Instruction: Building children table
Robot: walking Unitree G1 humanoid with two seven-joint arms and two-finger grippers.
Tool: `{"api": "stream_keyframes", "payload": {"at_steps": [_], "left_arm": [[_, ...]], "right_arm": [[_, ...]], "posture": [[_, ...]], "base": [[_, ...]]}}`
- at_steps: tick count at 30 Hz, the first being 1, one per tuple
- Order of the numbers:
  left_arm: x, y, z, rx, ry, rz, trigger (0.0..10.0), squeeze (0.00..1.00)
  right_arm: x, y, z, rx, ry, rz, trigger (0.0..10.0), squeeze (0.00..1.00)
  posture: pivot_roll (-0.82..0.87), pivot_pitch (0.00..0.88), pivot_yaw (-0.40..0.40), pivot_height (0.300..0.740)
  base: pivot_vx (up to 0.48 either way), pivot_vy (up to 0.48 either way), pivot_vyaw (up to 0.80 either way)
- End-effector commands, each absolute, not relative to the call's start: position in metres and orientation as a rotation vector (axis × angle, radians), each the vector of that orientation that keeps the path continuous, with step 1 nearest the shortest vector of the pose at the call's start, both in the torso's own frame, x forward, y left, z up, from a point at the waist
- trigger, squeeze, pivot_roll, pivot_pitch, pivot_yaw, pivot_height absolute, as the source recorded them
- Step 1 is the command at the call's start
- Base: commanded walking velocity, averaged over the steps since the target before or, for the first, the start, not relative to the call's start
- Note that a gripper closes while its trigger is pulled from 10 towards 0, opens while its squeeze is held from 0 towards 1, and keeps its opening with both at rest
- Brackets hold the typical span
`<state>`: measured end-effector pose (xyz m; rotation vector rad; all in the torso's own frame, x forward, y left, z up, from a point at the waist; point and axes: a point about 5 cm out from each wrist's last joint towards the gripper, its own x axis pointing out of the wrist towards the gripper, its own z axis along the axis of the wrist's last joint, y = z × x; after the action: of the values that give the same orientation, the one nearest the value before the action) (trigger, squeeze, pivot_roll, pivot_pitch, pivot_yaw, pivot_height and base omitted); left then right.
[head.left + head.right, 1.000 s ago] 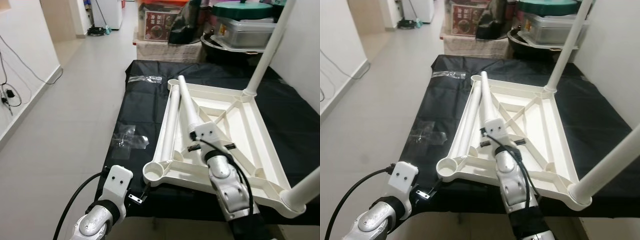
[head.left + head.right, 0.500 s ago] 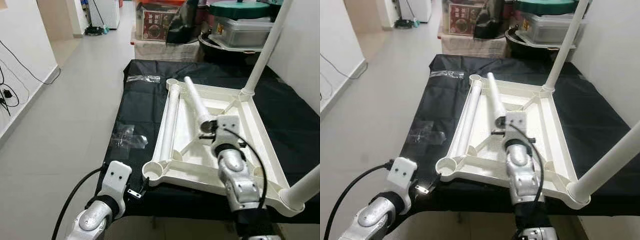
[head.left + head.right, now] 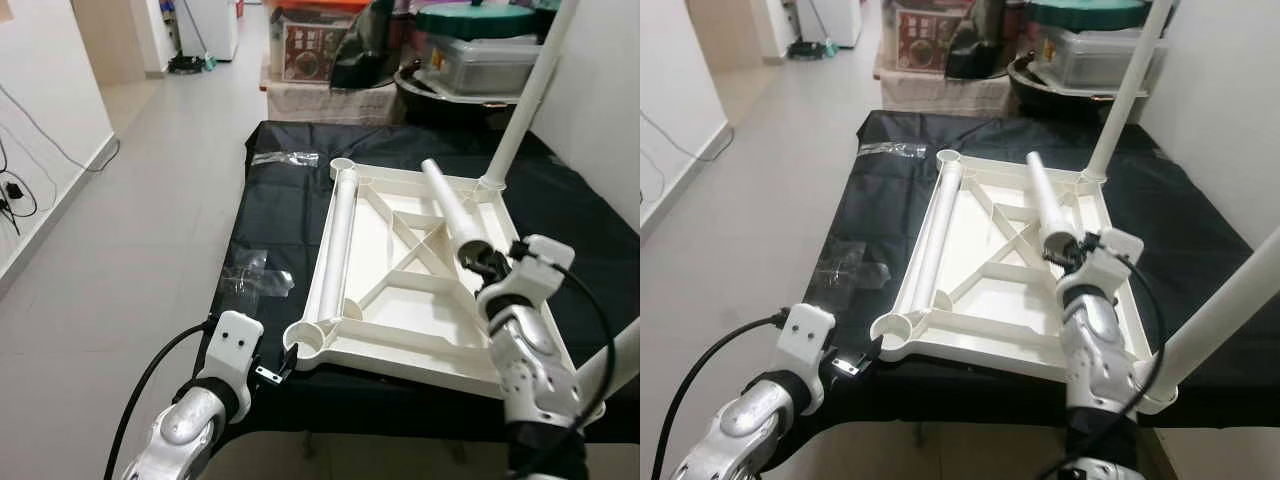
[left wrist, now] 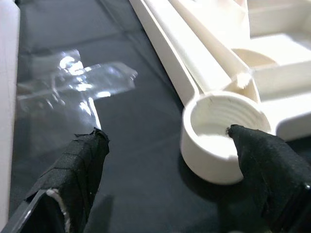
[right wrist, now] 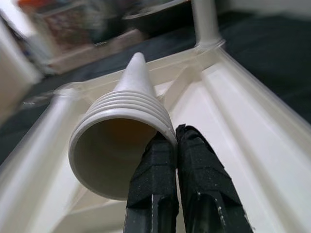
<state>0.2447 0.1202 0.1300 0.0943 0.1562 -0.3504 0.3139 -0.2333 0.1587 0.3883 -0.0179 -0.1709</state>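
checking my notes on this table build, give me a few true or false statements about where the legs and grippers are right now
1. The right gripper holds a loose table leg by its threaded end. True.
2. The upturned table top lies on a black cloth. True.
3. Four legs are already screwed into the top. False: two stand upright in corner sockets, and one lies along the top's left edge.
4. The left gripper is clamped on a leg. False: it is open beside the empty near-left corner socket.
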Motion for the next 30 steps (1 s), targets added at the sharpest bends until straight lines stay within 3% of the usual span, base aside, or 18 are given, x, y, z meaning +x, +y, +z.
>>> {"api": "stream_keyframes", "payload": {"at_steps": [1,6,10,11,12,15,16,18,19,20,21,22,26,30], "left_arm": [[0.25,0.123,0.13,0.049,0.161,-0.339,10.0,0.0],[0.26,0.126,0.136,-0.028,0.147,-0.33,10.0,0.0],[0.276,0.131,0.15,-0.209,0.124,-0.326,10.0,0.02],[0.281,0.134,0.154,-0.287,0.118,-0.319,10.0,1.0],[0.286,0.137,0.159,-0.394,0.111,-0.322,10.0,1.0],[0.289,0.139,0.163,-0.465,0.105,-0.326,10.0,1.0],[0.293,0.14,0.172,-0.624,0.091,-0.368,10.0,1.0],[0.293,0.14,0.172,-0.624,0.091,-0.368,10.0,1.0],[0.295,0.142,0.181,-0.783,0.064,-0.429,10.0,1.0],[0.296,0.145,0.188,-0.891,0.045,-0.475,10.0,0.76],[0.296,0.147,0.192,-0.952,0.031,-0.503,10.0,0.76],[0.296,0.151,0.195,-1.02,0.015,-0.532,10.0,0.0],[0.295,0.156,0.198,-1.083,-0.012,-0.565,10.0,0.0],[0.289,0.176,0.214,-1.267,-0.147,-0.687,10.0,0.0]], "right_arm": [[0.306,-0.237,0.169,0.505,-0.073,-0.082,0.0,0.0],[0.297,-0.245,0.171,0.619,-0.11,-0.042,0.0,0.0],[0.287,-0.251,0.172,0.784,-0.144,0.015,0.0,0.0],[0.284,-0.249,0.173,0.829,-0.152,0.054,0.0,0.0],[0.279,-0.245,0.173,0.877,-0.154,0.132,0.0,0.0],[0.276,-0.241,0.174,0.907,-0.157,0.186,0.0,0.0],[0.269,-0.236,0.173,0.938,-0.156,0.265,0.0,0.0],[0.269,-0.236,0.173,0.938,-0.156,0.265,0.0,0.0],[0.263,-0.231,0.173,0.976,-0.153,0.342,0.0,0.0],[0.258,-0.228,0.174,1.005,-0.152,0.403,0.0,0.0],[0.255,-0.225,0.174,1.023,-0.151,0.441,0.0,0.0],[0.251,-0.224,0.174,1.044,-0.146,0.478,0.0,0.0],[0.246,-0.221,0.173,1.056,-0.139,0.527,0.0,0.0],[0.224,-0.208,0.174,1.07,-0.085,0.739,0.0,0.0]], "posture": [[0.14,0.015,-0.068,0.74],[0.14,0.012,-0.064,0.74],[0.14,0.003,-0.055,0.74],[0.14,0.001,-0.055,0.74],[0.14,0.0,-0.049,0.74],[0.14,0.0,-0.049,0.74],[0.14,0.0,-0.05,0.74],[0.14,0.0,-0.05,0.74],[0.14,0.0,-0.053,0.74],[0.14,0.0,-0.053,0.74],[0.14,0.0,-0.053,0.74],[0.15,0.0,-0.052,0.74],[0.15,0.0,-0.053,0.74],[0.15,0.0,-0.055,0.74]], "base": [[0.0,0.0,0.0],[0.0,0.0,0.0],[0.0,0.0,0.0],[0.0,0.0,0.0],[0.0,0.0,0.0],[0.0,0.0,0.0],[0.0,0.0,0.0],[0.0,0.0,0.0],[0.0,0.0,0.0],[0.0,0.0,0.0],[0.0,0.0,0.0],[0.0,0.0,0.0],[0.0,0.0,0.0],[0.0,0.0,0.0]]}}
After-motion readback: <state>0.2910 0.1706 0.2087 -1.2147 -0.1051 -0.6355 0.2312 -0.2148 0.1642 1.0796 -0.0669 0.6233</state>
